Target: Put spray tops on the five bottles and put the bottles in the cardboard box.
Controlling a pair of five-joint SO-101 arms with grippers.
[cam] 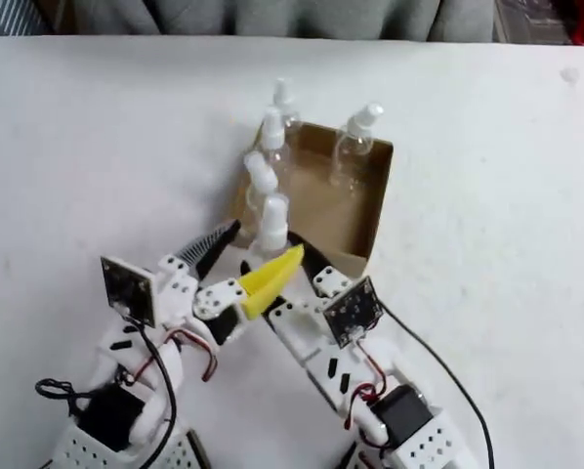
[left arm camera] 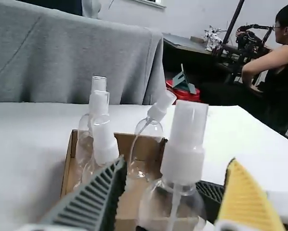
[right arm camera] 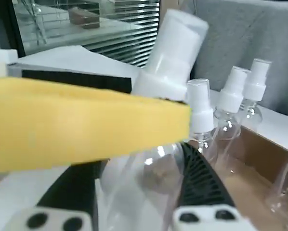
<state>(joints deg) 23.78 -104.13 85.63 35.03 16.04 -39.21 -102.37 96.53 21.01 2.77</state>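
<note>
From above, the cardboard box (cam: pixel 370 210) sits on the white counter (cam: pixel 97 127) with four spray-topped bottles (cam: pixel 354 147) standing inside it. A fifth bottle (cam: pixel 272 227) is at the box's near wall, where the left end effector (cam: pixel 267 241) and the right end effector (cam: pixel 277 262) meet.

In the left wrist view, the left end effector (left arm camera: pixel 176 163) is spread wide. Its grey and yellow fingers stand either side of the fifth bottle (left arm camera: pixel 182 144) without clear contact.

In the right wrist view, the right end effector (right arm camera: pixel 144 168) has its black fingers pressed against the tilted fifth bottle (right arm camera: pixel 149 178), just short of the cardboard box (right arm camera: pixel 250 159).
</note>
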